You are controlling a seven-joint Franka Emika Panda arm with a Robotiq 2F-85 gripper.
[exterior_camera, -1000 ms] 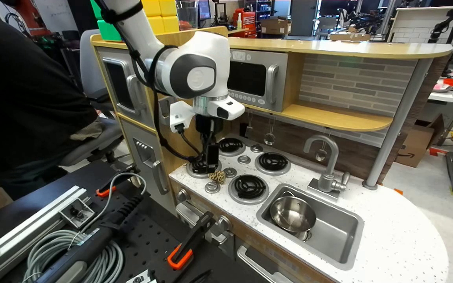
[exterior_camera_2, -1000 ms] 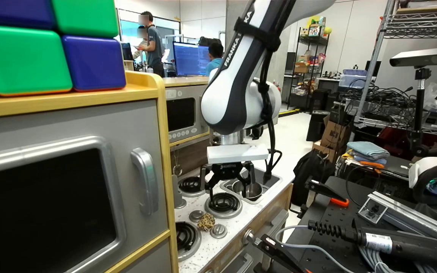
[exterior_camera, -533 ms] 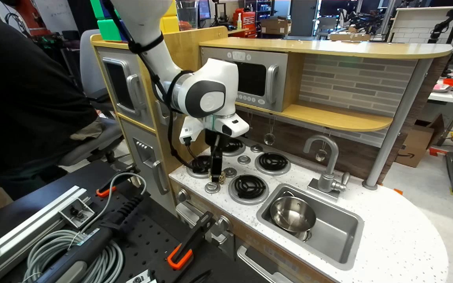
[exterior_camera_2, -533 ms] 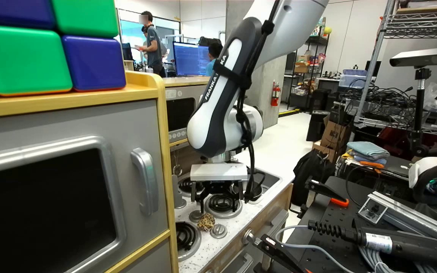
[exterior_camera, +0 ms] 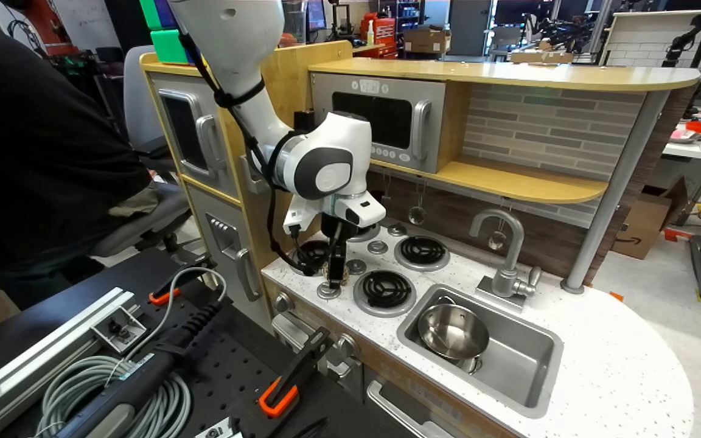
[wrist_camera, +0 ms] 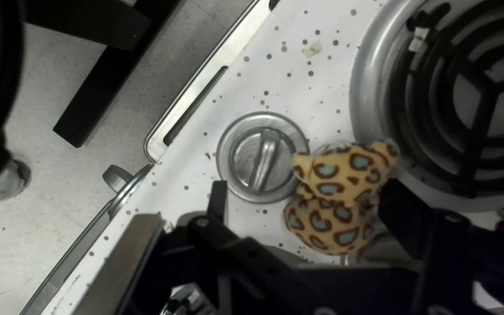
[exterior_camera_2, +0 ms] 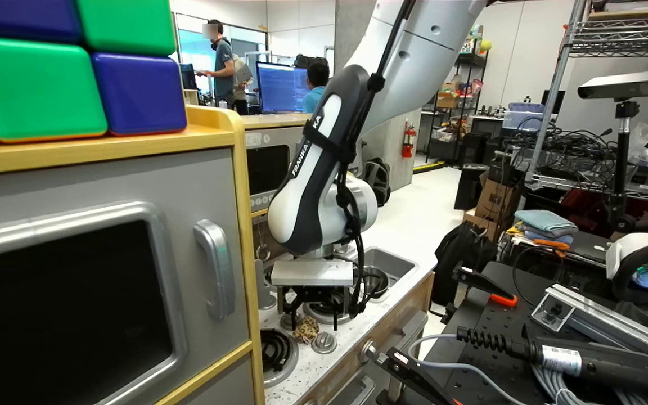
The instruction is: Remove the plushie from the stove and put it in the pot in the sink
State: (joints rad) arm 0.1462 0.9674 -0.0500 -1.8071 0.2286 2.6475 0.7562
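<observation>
The plushie (wrist_camera: 335, 201), yellow with brown leopard spots, lies on the white cooktop of the stove (exterior_camera: 381, 263) between the knobs, beside a burner. It also shows in an exterior view (exterior_camera_2: 306, 331); elsewhere my finger mostly hides it. My gripper (wrist_camera: 305, 192) is open and low over the cooktop, with its fingers on either side of the plushie. In the wrist view the right finger is close against it; I cannot tell if they touch. The left finger is well apart from it. The steel pot (exterior_camera: 454, 331) stands upright in the grey sink (exterior_camera: 521, 362) and looks empty.
A metal knob (wrist_camera: 262, 157) and a black burner (wrist_camera: 466, 96) flank the plushie. The curved faucet (exterior_camera: 502, 234) rises behind the sink. A toy microwave (exterior_camera: 381, 115) and a tall cabinet (exterior_camera_2: 99, 270) stand near the arm. A dark table (exterior_camera: 223, 365) with clamps adjoins.
My gripper has come down and a little sideways to the plushie, its fingers now beside it. The plushie and the pot have not moved.
</observation>
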